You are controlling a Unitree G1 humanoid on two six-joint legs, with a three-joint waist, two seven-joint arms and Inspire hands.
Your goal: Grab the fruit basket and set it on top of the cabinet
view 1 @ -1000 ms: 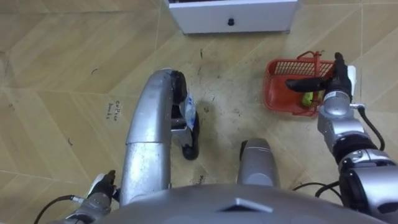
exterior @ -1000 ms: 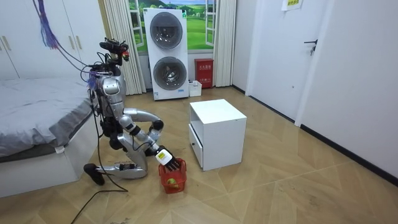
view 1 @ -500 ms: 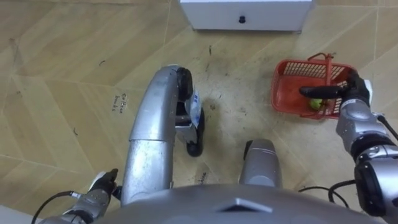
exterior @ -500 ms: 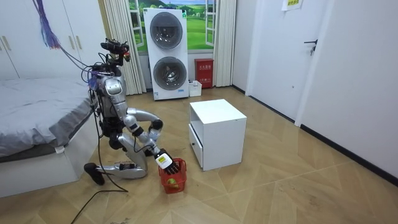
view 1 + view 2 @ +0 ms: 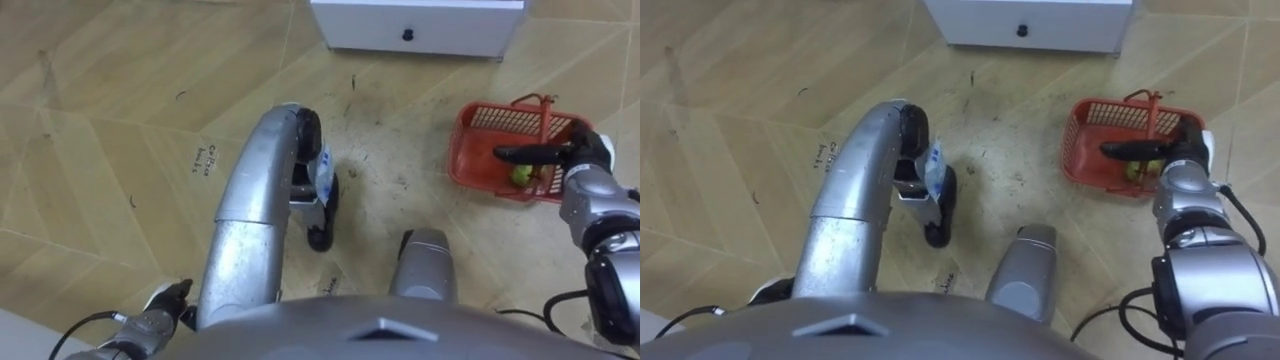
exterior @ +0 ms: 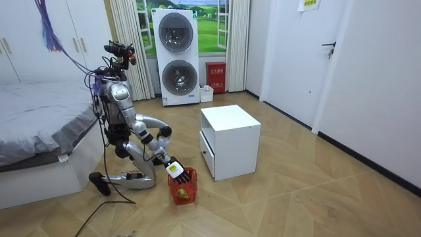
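A red plastic fruit basket (image 5: 480,150) stands on the wood floor to my front right, its thin handle (image 5: 545,108) upright. A green fruit (image 5: 520,175) lies inside it. My right hand (image 5: 565,155) reaches over the basket's right rim, and its straight dark fingers (image 5: 515,153) lie across over the handle, curled round nothing. The right eye view shows the same basket (image 5: 1095,140) and hand (image 5: 1175,150). In the room view I kneel on the floor with the right hand (image 6: 172,169) at the basket (image 6: 183,189). My left hand (image 5: 160,308) hangs low at my left side.
A white cabinet (image 5: 415,20) with a knobbed drawer stands just beyond the basket; in the room view the cabinet (image 6: 230,141) is at the room view's right of me. A bed (image 6: 39,131) lies behind me. Bare floor spreads to my left.
The whole eye picture has shifted, so my head moved. My right hand still lies across the basket from its right side, fingers pointing left. The basket stays on the floor.
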